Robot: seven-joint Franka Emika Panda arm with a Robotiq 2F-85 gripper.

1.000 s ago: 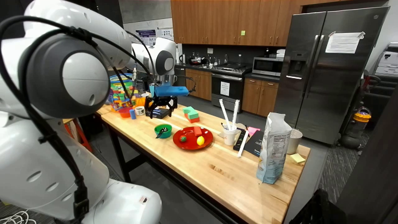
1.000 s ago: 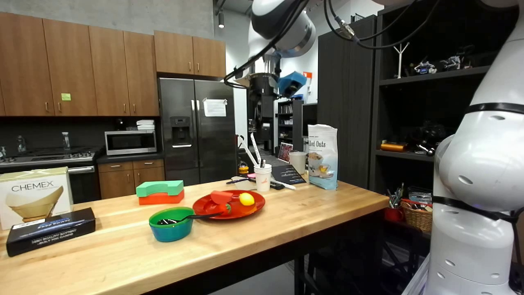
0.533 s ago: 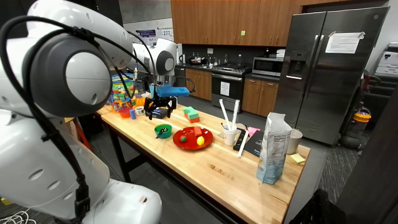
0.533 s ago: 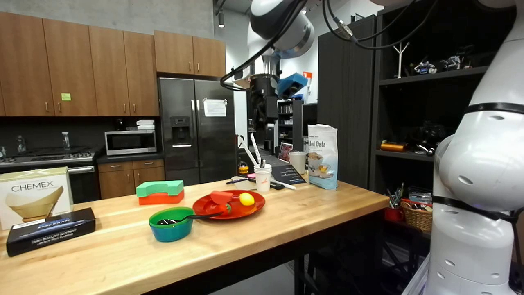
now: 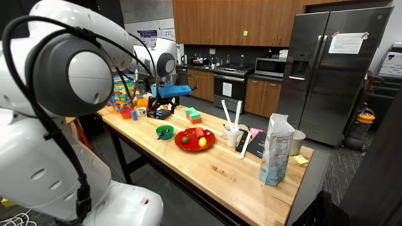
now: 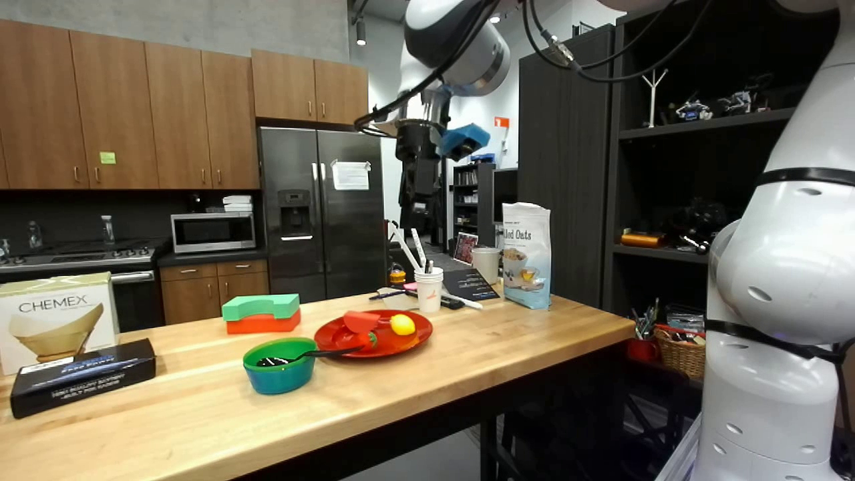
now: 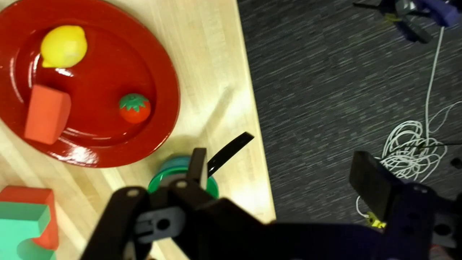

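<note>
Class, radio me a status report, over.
Gripper open, empty, aloft. Round, plastic-looking green-and-teal bowl nearby, lower. Slim black utensil handle sticks out, possibly in the way.

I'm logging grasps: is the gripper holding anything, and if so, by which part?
Nothing is held: the gripper is open with nothing between its fingers; the black utensil rests in the bowl.

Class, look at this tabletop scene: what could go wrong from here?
The open pincer might catch the black utensil sticking out past the rim of the bowl and tip both.
A bump to the red plate could set the lemon and tomato rolling.
The green block sits on a red block; a nudge might dislodge it.
</note>
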